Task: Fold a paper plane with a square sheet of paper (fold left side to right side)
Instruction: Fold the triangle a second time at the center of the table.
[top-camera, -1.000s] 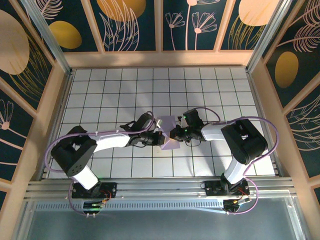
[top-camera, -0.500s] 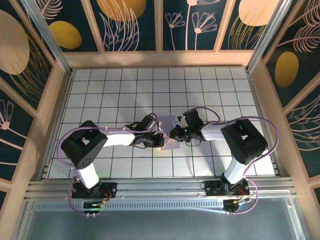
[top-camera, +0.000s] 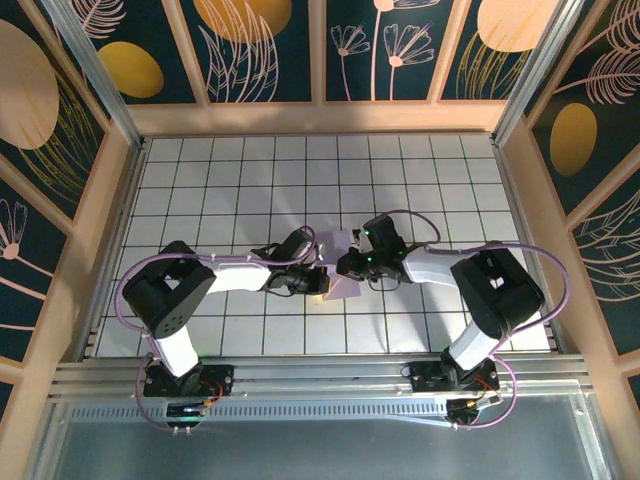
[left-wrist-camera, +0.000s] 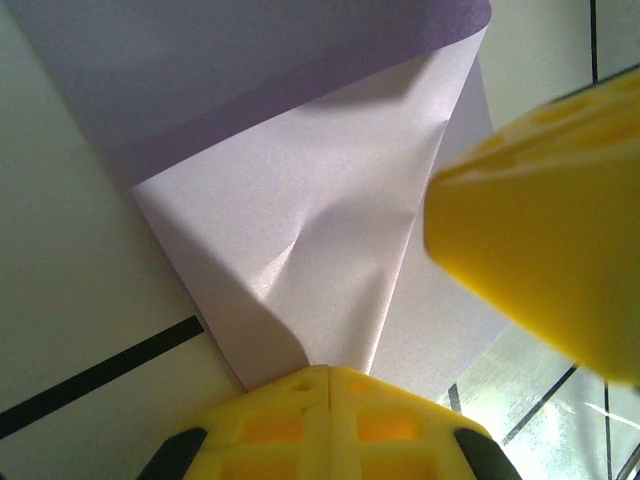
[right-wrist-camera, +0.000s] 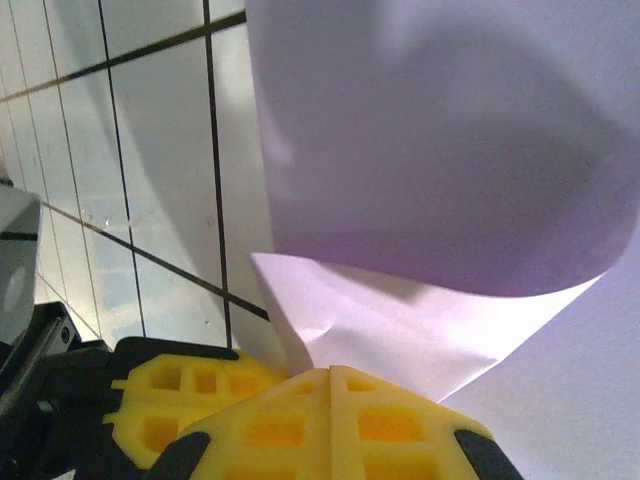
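Note:
The square sheet of paper, lavender and partly folded, lies mid-table between my two grippers. My left gripper comes in from the left, shut, its yellow tips resting on a creased flap of the paper. From the right, my right gripper is also shut, its tips on a pale folded layer under a curled-over purple flap. The two grippers nearly meet. A right finger shows in the left wrist view, and the left fingers in the right wrist view.
The table is white with a black grid and is walled by wooden rails and patterned panels. Both arm bases sit on the metal rail at the near edge. Purple cables loop from the arms.
The left arm's elbow has swung right, toward the paper, and the right arm's elbow has shifted slightly right. Both grippers stayed shut at the paper.

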